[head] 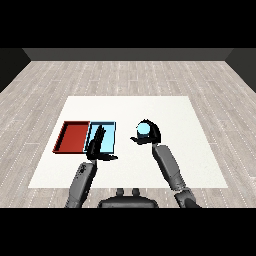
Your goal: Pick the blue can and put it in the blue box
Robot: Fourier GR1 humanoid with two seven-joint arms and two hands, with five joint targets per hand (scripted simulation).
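Blue can [144,131] sits in the right hand [148,134], fingers curled round it (pale top showing), right of the light blue tray [112,137]. Left hand [97,145] lies over that tray, fingers straight, holding nothing. Red tray [71,136] touches its left side on the white worktop [190,150].

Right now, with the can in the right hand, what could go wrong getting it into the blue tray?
The left hand lies over the light blue tray, so the right hand, curled round the blue can, might bump it. The red tray touches the blue one, so overshooting could land the can there.
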